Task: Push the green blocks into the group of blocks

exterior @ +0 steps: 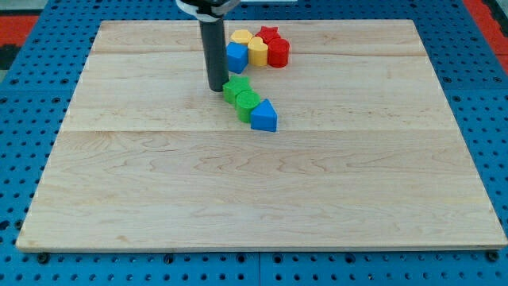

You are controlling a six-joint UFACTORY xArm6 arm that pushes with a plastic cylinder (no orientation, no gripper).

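Observation:
My tip [217, 87] rests on the board just left of the upper green block [236, 87], touching or almost touching it. A second green block [248, 102] sits against it to the lower right. A blue triangular block [264, 117] lies against that one, further to the lower right. These three form a diagonal row. Above them near the view's top is a cluster: a blue block [236, 56], two yellow blocks [242, 37] [259, 50], a red star-shaped block [270, 34] and a red block [279, 52]. A small gap separates the upper green block from the blue block of the cluster.
The wooden board [262, 199] lies on a blue pegboard table [24, 95]. The dark rod [214, 52] stands just left of the cluster's blue block.

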